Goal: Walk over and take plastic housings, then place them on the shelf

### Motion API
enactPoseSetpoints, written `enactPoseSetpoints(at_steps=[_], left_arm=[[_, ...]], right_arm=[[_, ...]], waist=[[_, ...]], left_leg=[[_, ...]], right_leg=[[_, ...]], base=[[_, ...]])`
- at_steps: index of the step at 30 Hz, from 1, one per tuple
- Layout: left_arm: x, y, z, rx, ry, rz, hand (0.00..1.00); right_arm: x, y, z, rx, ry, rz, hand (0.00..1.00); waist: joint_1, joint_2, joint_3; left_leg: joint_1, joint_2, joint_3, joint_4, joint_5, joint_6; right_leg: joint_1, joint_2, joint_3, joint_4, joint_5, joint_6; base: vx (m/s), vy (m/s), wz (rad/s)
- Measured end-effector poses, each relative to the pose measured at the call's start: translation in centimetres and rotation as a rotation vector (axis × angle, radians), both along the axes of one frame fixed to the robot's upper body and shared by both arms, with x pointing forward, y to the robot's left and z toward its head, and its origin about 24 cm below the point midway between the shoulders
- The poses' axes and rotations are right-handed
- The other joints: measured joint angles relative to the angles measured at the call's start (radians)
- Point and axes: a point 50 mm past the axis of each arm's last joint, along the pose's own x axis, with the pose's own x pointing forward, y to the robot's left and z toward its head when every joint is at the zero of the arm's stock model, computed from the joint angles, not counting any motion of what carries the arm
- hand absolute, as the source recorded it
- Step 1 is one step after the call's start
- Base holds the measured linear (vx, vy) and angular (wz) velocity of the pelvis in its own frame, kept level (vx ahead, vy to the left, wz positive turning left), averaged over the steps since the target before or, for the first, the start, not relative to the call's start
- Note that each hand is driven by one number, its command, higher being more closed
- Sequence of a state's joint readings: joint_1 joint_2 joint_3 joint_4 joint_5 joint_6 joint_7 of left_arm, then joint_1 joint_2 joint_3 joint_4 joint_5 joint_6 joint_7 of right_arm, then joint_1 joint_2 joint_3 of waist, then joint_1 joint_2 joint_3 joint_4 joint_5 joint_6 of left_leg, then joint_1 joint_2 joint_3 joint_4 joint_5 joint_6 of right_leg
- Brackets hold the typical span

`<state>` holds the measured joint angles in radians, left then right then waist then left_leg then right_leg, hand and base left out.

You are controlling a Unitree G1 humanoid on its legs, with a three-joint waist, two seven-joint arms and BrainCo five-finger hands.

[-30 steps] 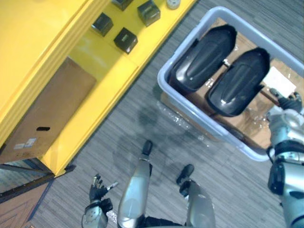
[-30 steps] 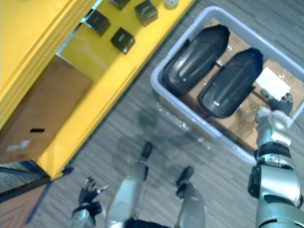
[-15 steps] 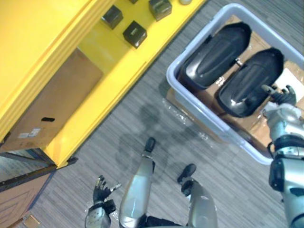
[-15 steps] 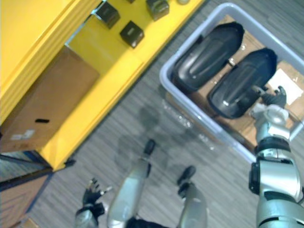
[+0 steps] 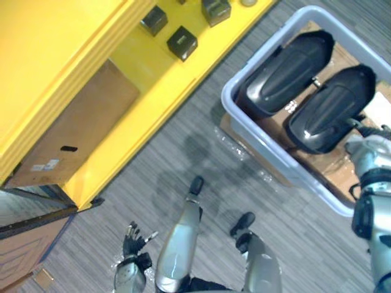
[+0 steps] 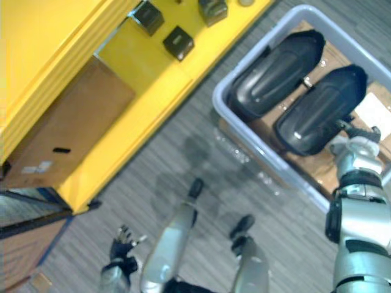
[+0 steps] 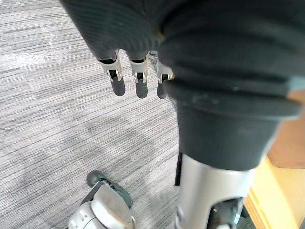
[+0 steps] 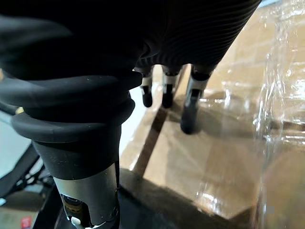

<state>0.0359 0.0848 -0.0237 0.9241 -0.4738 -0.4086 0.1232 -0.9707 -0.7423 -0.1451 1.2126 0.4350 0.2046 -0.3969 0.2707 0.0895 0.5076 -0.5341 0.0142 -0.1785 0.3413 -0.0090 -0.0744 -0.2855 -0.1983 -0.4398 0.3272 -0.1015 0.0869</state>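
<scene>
Hovering at three o'clock beside a housing (image 5: 327,110) in the bin (image 5: 229,101), right hand (image 6: 356,135) slack; left hand (image 5: 131,243), seven o'clock, loose.

Grey bin (image 5: 275,149): its right corner is cut off by the picture's edge. Right hand (image 6: 360,135) overlaps one edge of the right plastic housing (image 5: 330,110); whether they touch cannot be told.

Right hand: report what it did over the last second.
The right hand moved in toward the near housing and is now by its edge, fingers open, gripping nothing. The camera shifted too. That housing and the other housing stay in the bin; the left hand stays open, low.
</scene>
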Motion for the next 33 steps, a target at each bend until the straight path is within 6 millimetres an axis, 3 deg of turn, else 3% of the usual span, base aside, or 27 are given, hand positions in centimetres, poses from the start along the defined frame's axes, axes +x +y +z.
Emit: enactPoseSetpoints(at_steps=[9, 16, 26, 33], left_arm=[[0.0, -1.2, -0.2, -0.042, -0.003, -0.019, 0.0], [-0.2, -1.7, -0.4, -0.071, 0.001, -0.021, 0.0], [-0.3, -1.6, -0.3, -0.066, -0.022, -0.017, 0.0], [1.0, -0.5, 1.6, -0.043, -0.155, 0.022, 0.0]], right_arm=[[-1.2, -1.7, 0.3, -0.059, 0.136, -0.05, 1.0], [-2.3, -3.0, 1.3, -0.209, 0.269, -0.096, 1.0], [-2.4, -3.2, 2.4, -0.462, 0.506, -0.089, 1.0], [-2.7, -3.8, 3.5, -0.559, 0.549, -0.11, 1.0]], waist=[[0.02, 0.016, -0.008], [0.032, 0.053, -0.031], [0.045, 0.053, -0.031], [0.033, 0.048, -0.028]], left_leg=[[0.009, 0.0, -0.003, -0.027, 0.016, -0.005], [0.011, -0.006, -0.007, -0.055, 0.032, -0.006], [0.013, -0.005, -0.014, -0.055, 0.033, -0.008], [0.053, -0.005, -0.012, -0.066, 0.036, -0.008]], right_leg=[[-0.011, -0.006, -0.002, 0.016, -0.011, -0.005], [-0.016, -0.013, -0.01, 0.017, -0.014, -0.001], [-0.008, -0.013, -0.024, 0.017, -0.017, -0.004], [0.032, -0.013, -0.026, 0.01, -0.017, -0.003]], base=[[0.0, -0.013, 0.0], [0.0, -0.005, 0.03], [0.0, -0.006, 0.02], [-0.01, -0.001, 0.0]])
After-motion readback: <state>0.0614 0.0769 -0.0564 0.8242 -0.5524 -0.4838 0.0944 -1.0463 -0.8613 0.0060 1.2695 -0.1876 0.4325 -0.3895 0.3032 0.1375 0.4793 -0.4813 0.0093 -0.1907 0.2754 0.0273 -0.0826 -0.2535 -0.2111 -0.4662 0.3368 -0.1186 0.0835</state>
